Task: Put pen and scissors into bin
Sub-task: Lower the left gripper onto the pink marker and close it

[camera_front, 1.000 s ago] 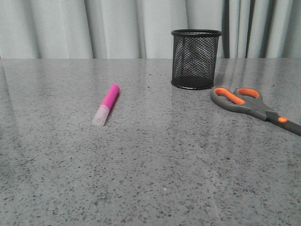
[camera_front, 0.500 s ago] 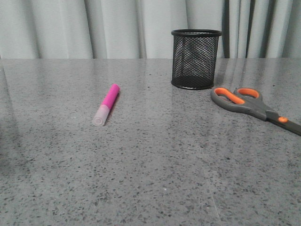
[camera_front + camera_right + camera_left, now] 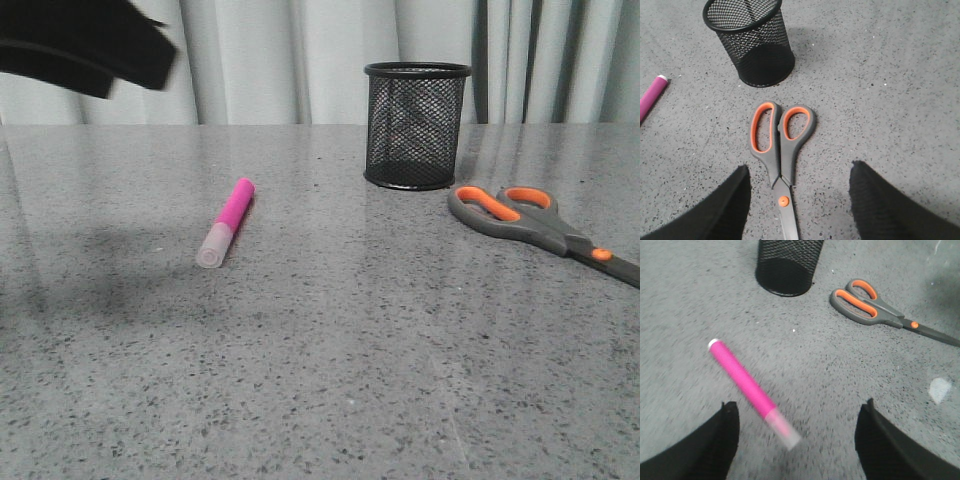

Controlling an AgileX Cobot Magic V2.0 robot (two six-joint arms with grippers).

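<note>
Your left claw (image 3: pixel 795 440) hangs spread wide above the pen (image 3: pixel 225 222), which lies on the counter (image 3: pixel 330 380) at the left centre of the front view. The pen looks light, stiff and smooth; take it across the pink barrel. Your right claw (image 3: pixel 797 210) is spread too, over the scissors (image 3: pixel 781 145). Only the right wrist view looks down into the bin (image 3: pixel 751 40).

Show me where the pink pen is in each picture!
Front view: the pen lies on the table, left of the bin.
Left wrist view: the pen lies between the open left gripper's fingers.
Right wrist view: only the pen's pink end shows at the picture's edge.
Shared landmark: the bin, in all three views.
</note>
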